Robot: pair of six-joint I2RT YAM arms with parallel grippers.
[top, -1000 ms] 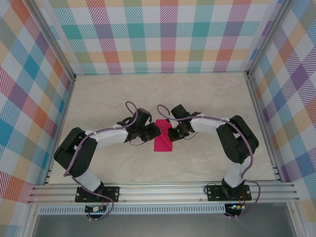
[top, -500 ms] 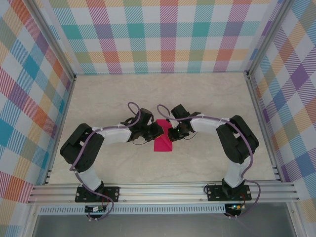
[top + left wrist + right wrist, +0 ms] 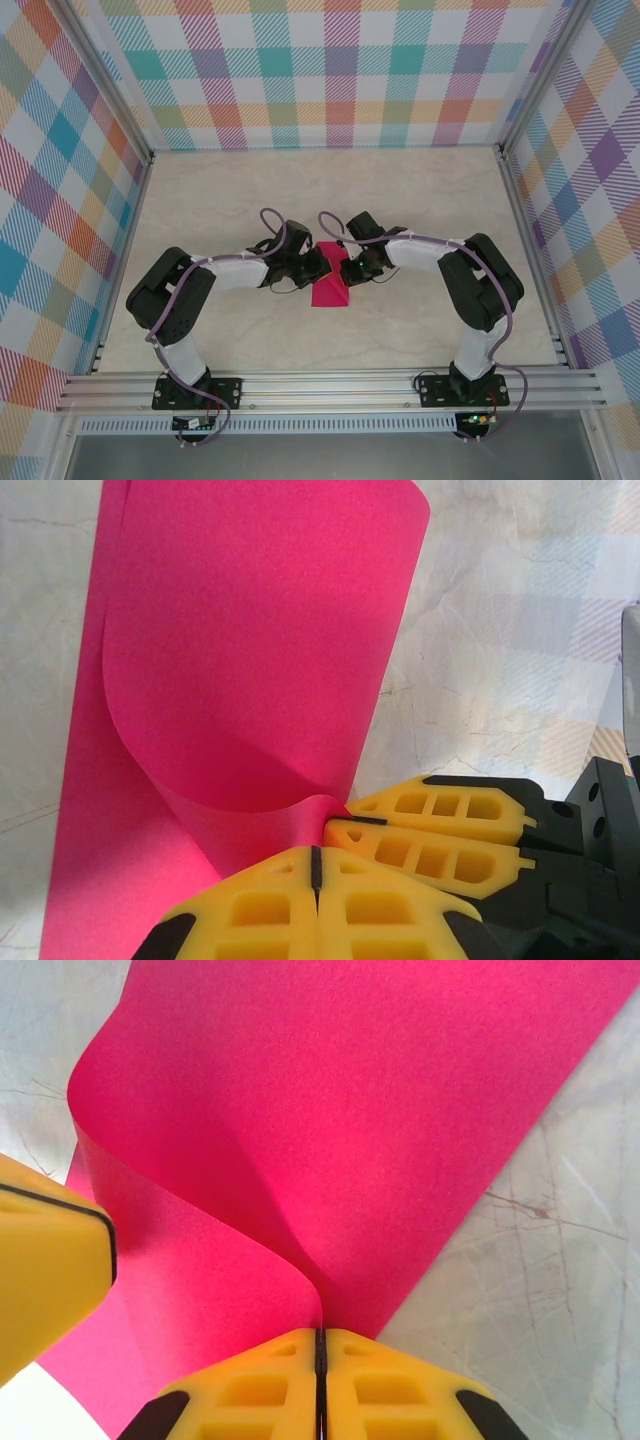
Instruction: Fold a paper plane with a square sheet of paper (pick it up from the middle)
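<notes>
The square sheet of paper (image 3: 330, 288) is magenta-pink and lies mid-table, with one side lifted and curled over the rest (image 3: 250, 650). My right gripper (image 3: 320, 1332) is shut on the lifted edge, and the paper's edge runs straight into the seam of its yellow fingers. Seen from above, the right gripper (image 3: 346, 270) is at the sheet's upper right. My left gripper (image 3: 315, 852) is shut, its tips against the pink surface just beside the right fingertips (image 3: 400, 825). I see no paper in its seam. From above, the left gripper (image 3: 319, 266) sits at the sheet's upper left.
The beige marbled tabletop (image 3: 420, 200) lies open around the sheet. Checked walls (image 3: 330, 70) stand at the back and both sides. An aluminium rail (image 3: 330, 385) runs along the near edge by the arm bases.
The left arm slid right a little, bringing its gripper further in over the sheet beside the right gripper, and its jaws closed fully. The right gripper and the paper barely moved.
</notes>
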